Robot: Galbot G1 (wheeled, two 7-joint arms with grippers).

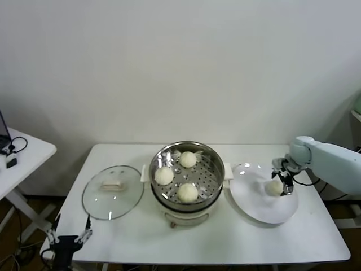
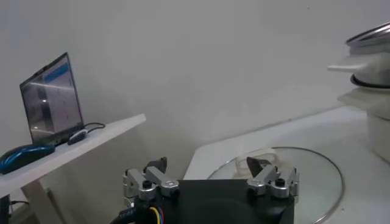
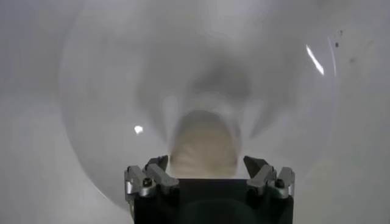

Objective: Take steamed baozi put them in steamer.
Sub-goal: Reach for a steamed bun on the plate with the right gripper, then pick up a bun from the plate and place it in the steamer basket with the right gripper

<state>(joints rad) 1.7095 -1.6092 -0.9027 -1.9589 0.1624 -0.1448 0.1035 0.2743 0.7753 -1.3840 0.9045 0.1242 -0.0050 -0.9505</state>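
Three steamed baozi (image 1: 188, 159) (image 1: 164, 175) (image 1: 188, 192) lie on the perforated tray of the steel steamer (image 1: 210, 155) at the table's middle. A fourth baozi (image 1: 274, 187) rests on the white plate (image 1: 254, 209) to the steamer's right. My right gripper (image 1: 284, 179) is down over this bun. In the right wrist view the baozi (image 3: 204, 146) sits between the open fingers of the right gripper (image 3: 206, 161), one on each side with a small gap. My left gripper (image 1: 67, 237) is held open and empty at the table's front left corner.
The round glass lid (image 1: 113, 192) with a cream handle lies flat left of the steamer; the left wrist view shows this lid (image 2: 317, 176) just beyond the left gripper (image 2: 207, 163). A side table (image 1: 22, 155) with a laptop stands at far left.
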